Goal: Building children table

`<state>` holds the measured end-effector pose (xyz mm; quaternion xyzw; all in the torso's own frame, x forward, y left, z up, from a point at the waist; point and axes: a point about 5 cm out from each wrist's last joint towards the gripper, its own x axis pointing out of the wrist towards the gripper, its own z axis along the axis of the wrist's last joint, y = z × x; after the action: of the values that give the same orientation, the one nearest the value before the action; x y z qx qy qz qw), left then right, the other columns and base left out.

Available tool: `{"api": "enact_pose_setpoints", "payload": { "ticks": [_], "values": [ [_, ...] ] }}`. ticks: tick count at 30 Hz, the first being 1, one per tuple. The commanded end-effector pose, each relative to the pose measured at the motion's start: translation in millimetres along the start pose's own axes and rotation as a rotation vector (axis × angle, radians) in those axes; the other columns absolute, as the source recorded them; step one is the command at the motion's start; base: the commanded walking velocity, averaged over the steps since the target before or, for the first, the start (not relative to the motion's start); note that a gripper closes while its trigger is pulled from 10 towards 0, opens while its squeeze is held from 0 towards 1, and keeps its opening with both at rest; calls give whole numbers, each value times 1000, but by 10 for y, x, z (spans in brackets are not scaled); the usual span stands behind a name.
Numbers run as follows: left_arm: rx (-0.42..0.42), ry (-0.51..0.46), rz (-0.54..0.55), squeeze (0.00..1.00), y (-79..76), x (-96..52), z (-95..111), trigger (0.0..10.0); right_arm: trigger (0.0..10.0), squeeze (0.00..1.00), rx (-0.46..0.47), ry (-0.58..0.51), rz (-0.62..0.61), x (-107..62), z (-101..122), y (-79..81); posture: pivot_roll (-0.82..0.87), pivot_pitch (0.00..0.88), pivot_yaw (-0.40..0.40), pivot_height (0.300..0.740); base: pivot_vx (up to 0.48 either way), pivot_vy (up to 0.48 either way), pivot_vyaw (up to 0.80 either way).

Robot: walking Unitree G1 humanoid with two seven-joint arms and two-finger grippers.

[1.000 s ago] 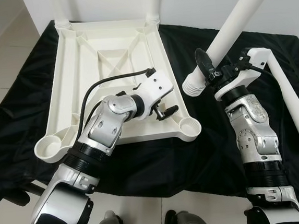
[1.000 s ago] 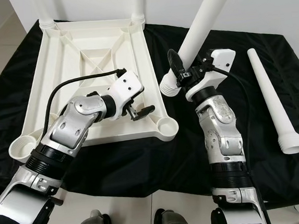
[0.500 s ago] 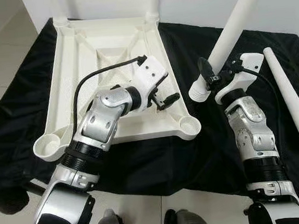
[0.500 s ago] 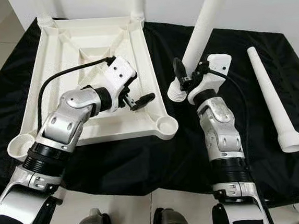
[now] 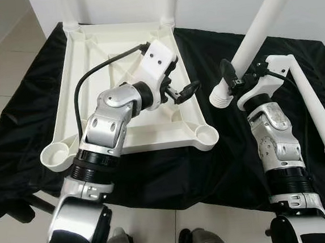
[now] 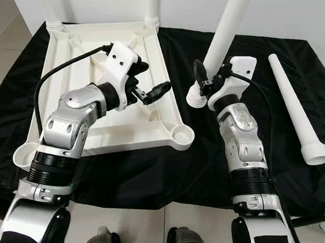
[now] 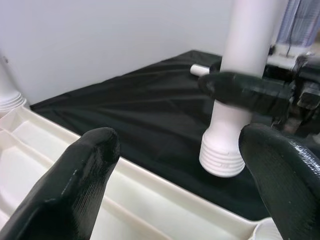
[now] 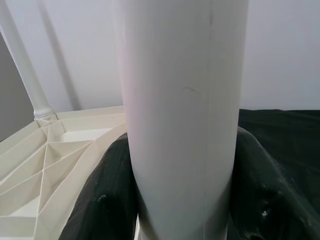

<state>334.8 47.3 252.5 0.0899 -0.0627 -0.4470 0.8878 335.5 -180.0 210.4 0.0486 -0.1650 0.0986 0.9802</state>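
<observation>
Left eye view: the right claw [image 5: 231,81] gripped a leg [image 5: 253,35], tilted up and to the far right, ribbed end just right of the upturned table's [image 5: 127,137] near-right socket [image 5: 207,136]. The left claw [image 5: 183,93] hovered open over the right rim.

Bright, even room light fills both eye views, a little soft, with slight motion blur on the left arm. The white tabletop [image 5: 116,51] and the raised leg [image 6: 230,19] keep clear detail against the black cloth [image 5: 223,167], which still shows its folds. Shadows are soft. In the left wrist view the near fingers [image 7: 70,190] are blurred; the right wrist view is soft too.
</observation>
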Motion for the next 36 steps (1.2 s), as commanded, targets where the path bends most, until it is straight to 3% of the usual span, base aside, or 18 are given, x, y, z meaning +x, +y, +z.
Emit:
{"api": "enact_pose_setpoints", "payload": {
  "ticks": [1, 3, 5, 7, 9, 13, 16, 23, 28, 33, 36],
  "values": [
    [3, -23, 247, 0, 120, -14, 48, 10000, 10000, 0, -6, -1, -3, 9, 19, -20, 45, 43, -72, 740, 0, 0, 0],
    [-38, -31, 304, 0, 185, -59, 46, 10000, 10000, 0, -1, -4, -2, 10, 21, -13, 39, 39, -68, 740, 0, 0, 0],
    [-113, -44, 453, 0, 355, -210, 6, 10000, 10000, 0, -23, -29, -1, 10, 51, 5, 37, 37, -69, 740, 0, 0, 0],
    [-113, -44, 453, 0, 355, -210, 6, 10000, 10000, 0, -23, -29, -1, 10, 51, 5, 37, 37, -69, 740, 0, 0, 0],
    [-155, -42, 593, 0, 470, -384, -64, 10000, 10000, 0, -43, -30, 25, -17, 61, 50, 35, 48, -75, 740, 0, 0, 0],
    [-155, -34, 709, 0, 535, -537, -131, 10000, 10000, 0, -42, -37, 23, -31, 67, 58, 37, 61, -84, 740, 0, 0, 0],
    [-124, -35, 776, 0, 580, -646, -170, 10000, 10000, 0, -47, -51, 4, -8, 90, 26, 41, 76, -94, 740, 0, 0, 0],
    [-66, -18, 808, 0, 621, -734, -206, 10000, 10000, 0, -49, -67, 8, 31, 126, 28, 43, 96, -105, 740, 0, 0, 0],
    [-53, -24, 856, 0, 634, -854, -266, 10000, 10000, 0, -55, -83, 25, 35, 121, 106, 58, 101, -107, 740, 0, 0, 0],
    [-60, 18, 1026, 0, 616, -1045, -362, 10000, 10000, 0, -47, -88, 35, 18, 58, 252, 89, 90, -102, 740, 0, 0, 0],
    [-68, 10, 1048, 0, 595, -1077, -372, 10000, 10000, 0, -35, -89, 34, 15, 46, 273, 95, 75, -99, 740, 0, 0, 0]
  ]
}}
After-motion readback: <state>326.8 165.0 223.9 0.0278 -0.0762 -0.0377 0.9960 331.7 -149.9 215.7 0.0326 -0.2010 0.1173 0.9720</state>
